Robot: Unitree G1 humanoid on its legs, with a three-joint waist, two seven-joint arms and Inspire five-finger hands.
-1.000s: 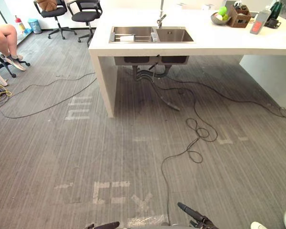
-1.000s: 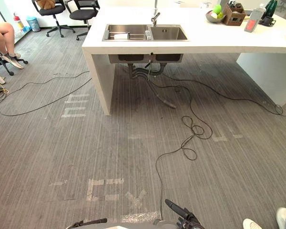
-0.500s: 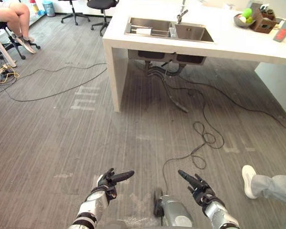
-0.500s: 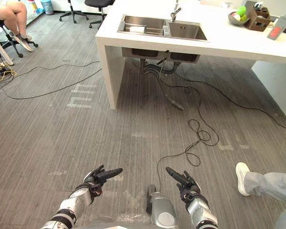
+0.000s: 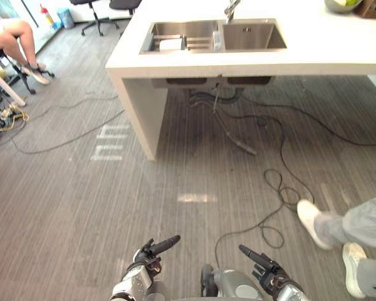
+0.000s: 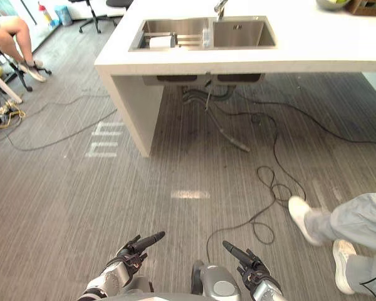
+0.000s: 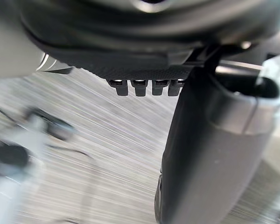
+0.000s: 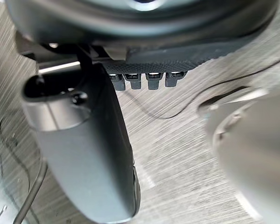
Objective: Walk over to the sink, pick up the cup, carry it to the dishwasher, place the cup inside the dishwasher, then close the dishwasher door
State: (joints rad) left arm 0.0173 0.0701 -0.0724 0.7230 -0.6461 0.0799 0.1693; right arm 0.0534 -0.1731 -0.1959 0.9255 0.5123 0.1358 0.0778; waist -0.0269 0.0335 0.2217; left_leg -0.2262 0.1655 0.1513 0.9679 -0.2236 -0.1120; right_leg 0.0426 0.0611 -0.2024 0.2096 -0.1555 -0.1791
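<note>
While sink (image 5: 213, 36) lies well ahead, walk straight, steer clear of person's shoe (image 5: 310, 216); left hand (image 5: 144, 256), right hand (image 5: 268, 274) both empty, fingers straight.

Grey striped floor (image 5: 56, 226), white tape marks (image 5: 108, 143) on it, white counter (image 5: 338, 58), inset sink (image 5: 250, 36)

Ahead, counter (image 5: 338, 58) w/ sink (image 5: 254, 39) set in its left end; tap (image 5: 230, 7) behind the basins. In left basin, small item, poss. the cup (image 5: 170, 44). Under counter, cable (image 5: 279, 188) looping across floor (image 5: 75, 219) to rt. Standing person's legs (image 5: 357, 222) near rt; seated person (image 5: 15, 39) far left, chairs (image 5: 99, 6) behind.
</note>
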